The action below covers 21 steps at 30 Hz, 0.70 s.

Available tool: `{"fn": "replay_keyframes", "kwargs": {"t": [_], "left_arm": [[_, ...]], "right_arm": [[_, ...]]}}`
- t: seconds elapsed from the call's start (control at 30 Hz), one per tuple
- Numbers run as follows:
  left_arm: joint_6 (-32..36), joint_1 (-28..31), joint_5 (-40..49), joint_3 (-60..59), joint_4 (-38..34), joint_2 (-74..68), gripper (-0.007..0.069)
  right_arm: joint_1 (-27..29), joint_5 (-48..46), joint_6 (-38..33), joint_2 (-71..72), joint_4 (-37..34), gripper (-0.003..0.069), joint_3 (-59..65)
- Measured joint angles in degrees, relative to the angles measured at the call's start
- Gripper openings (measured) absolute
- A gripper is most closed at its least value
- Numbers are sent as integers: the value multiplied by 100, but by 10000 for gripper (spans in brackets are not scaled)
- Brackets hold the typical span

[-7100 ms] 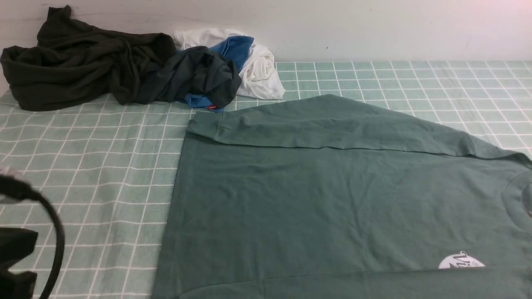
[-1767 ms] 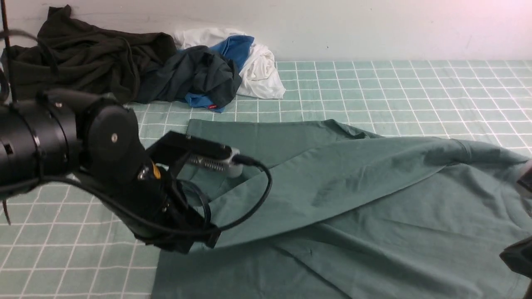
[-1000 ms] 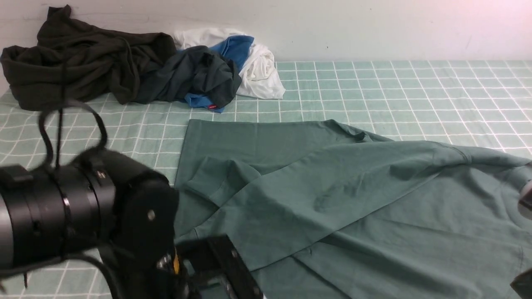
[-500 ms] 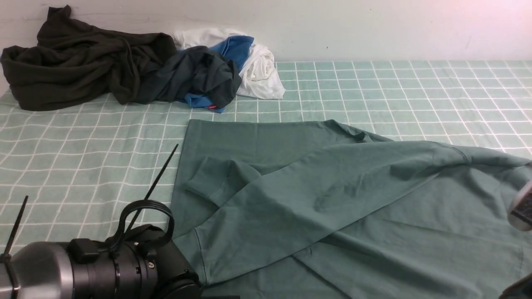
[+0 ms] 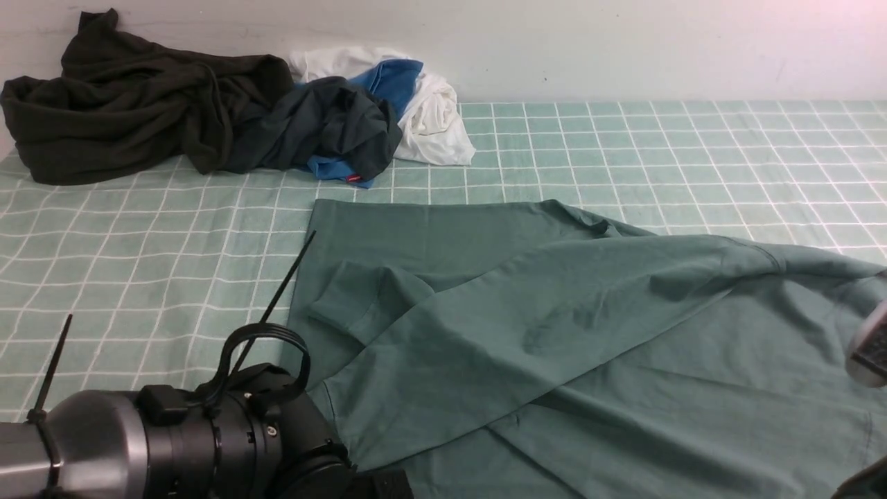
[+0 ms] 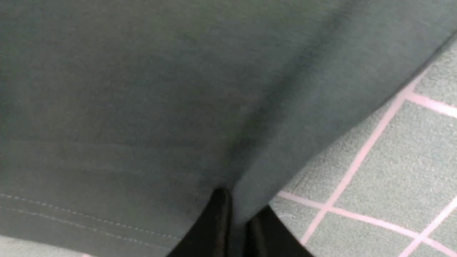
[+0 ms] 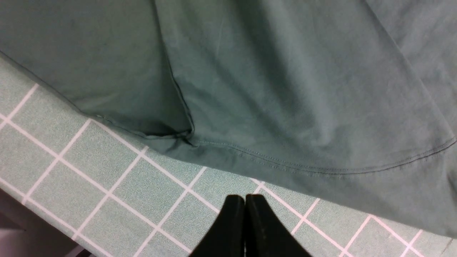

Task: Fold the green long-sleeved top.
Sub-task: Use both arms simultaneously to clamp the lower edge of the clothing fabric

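The green long-sleeved top [image 5: 554, 333] lies spread on the checked table cover, with one sleeve laid slantwise across its body toward the near left corner. My left arm [image 5: 194, 443] is low at the near left; its gripper is below the front view's edge. In the left wrist view, the left gripper [image 6: 237, 214] is shut on a fold of the green top [image 6: 142, 89] near its stitched hem. My right gripper [image 7: 245, 198] is shut and empty, over bare checked cover just off the top's hem [image 7: 285, 89]. The white logo is hidden.
A very dark olive-black garment [image 5: 132, 97] and a navy-grey garment with blue and white cloth [image 5: 346, 118] are heaped at the far left by the wall. The checked cover [image 5: 138, 229] lies bare left of the top. The table's edge [image 7: 14, 217] is near the right gripper.
The far sleeve has been drawn across the body toward the near left. My left arm then dropped to the near left corner; in the last half second it shifted slightly right. The cloth lies still.
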<state>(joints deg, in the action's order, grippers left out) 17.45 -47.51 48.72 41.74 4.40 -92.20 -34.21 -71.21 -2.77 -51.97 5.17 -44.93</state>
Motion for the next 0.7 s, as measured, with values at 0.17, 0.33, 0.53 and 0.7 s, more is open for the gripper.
{"fn": "replay_keyframes", "kwargs": {"t": [0.17, 0.33, 0.53, 0.7], "left_arm": [[-143, 0, 128, 6, 25, 122, 6], [-406, 0, 459, -60, 70, 834, 6], [-413, 0, 1107, -508, 126, 1773, 6], [-424, 0, 1131, -573, 144, 1898, 6]], "right_arm": [[0, 0, -427, 0, -76, 43, 0], [0, 6, -1321, -133, -517, 164, 0], [0, 113, -2680, -736, -817, 413, 0], [0, 522, -3237, -1549, -784, 475, 216]]}}
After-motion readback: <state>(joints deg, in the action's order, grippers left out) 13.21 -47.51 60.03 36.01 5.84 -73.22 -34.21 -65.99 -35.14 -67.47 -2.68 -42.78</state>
